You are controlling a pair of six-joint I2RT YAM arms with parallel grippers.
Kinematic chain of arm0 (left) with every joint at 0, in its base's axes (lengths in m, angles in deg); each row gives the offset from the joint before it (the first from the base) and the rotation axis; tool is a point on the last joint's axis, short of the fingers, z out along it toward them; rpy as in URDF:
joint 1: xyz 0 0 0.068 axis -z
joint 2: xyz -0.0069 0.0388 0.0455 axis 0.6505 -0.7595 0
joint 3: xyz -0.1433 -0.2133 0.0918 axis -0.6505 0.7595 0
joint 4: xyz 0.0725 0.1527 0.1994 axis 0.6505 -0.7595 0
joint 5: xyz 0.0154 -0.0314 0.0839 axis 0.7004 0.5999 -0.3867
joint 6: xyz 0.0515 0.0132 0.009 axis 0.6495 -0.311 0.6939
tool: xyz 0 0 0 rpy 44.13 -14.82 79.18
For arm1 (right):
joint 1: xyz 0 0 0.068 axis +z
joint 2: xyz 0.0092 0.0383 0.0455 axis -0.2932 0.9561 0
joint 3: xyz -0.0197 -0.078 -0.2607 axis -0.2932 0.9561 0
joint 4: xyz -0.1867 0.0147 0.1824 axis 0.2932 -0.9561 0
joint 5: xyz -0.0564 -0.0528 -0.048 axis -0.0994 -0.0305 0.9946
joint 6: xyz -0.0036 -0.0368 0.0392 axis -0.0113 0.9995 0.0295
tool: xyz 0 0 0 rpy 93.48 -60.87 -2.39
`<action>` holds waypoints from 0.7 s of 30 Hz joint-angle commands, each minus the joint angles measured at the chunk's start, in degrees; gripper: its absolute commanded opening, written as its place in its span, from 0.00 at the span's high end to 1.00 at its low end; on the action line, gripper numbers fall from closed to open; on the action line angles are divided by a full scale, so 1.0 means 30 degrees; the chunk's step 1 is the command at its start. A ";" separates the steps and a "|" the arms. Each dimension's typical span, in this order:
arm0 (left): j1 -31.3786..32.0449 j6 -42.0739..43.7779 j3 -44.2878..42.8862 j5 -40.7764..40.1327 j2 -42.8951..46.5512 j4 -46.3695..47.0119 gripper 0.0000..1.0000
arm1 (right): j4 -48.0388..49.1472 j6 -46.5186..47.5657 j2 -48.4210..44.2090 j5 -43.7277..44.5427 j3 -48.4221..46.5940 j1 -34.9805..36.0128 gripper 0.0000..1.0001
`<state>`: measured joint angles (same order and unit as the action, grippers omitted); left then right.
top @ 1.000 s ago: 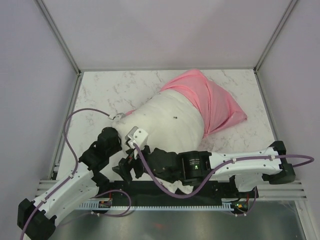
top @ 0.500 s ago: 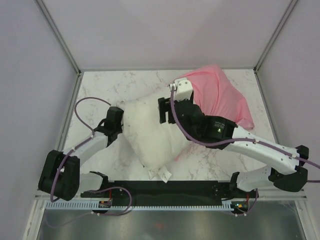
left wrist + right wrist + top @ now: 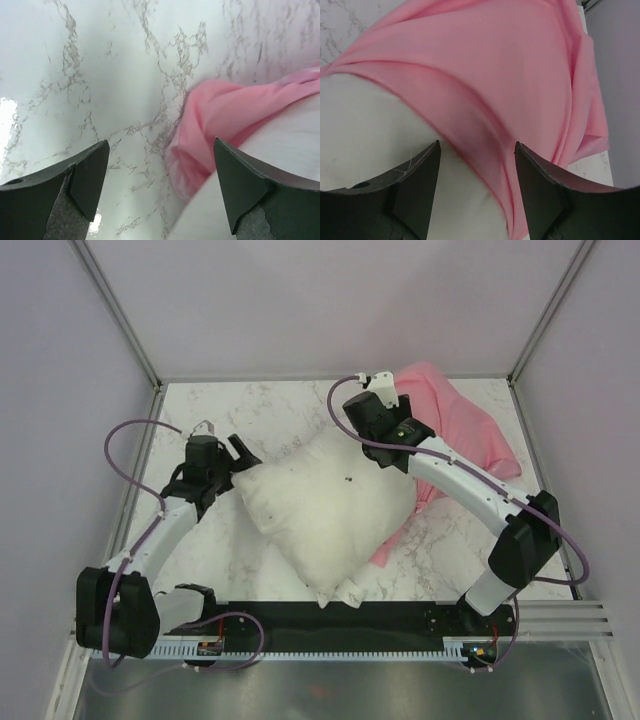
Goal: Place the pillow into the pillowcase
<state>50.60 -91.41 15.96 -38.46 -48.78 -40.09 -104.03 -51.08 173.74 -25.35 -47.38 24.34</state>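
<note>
I judge this job well short of half done. The large plain white puffy pillow [image 3: 325, 515] lies in the middle of the white marbled desk [image 3: 230, 405]. Only its far right end is tucked into the shiny pink satin pillowcase [image 3: 465, 430], and a strip of pink also shows from under its near right edge. Most of the pillow is bare, so nearly all the pulling-over is left.

My left gripper [image 3: 238, 451] is spread wide and holds nothing, just beside the pillow's left corner. My right gripper [image 3: 477, 145] is also spread, over the pillowcase hem where it crosses the pillow, pinching nothing.

I count one pillow, one pillowcase and two grippers.
</note>
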 commanded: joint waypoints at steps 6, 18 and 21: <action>0.0058 0.0521 -0.1411 -0.0945 0.4026 -0.1494 0.01 | 0.0090 0.1703 0.1514 0.1407 -0.1322 -0.0524 0.35; 0.9336 -0.0851 -0.3549 -0.0035 0.1453 -0.0885 0.01 | -0.1198 0.1295 0.1924 0.4919 -0.0032 -0.0495 0.57; 0.9901 -0.1438 -0.3843 0.1074 -0.0184 0.0639 0.01 | -0.1286 0.1089 0.2013 0.5598 -0.0148 -0.0495 0.77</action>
<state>78.10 -91.96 7.08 -38.08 -45.26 -43.70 -105.84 -47.39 179.03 -15.04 -47.88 23.18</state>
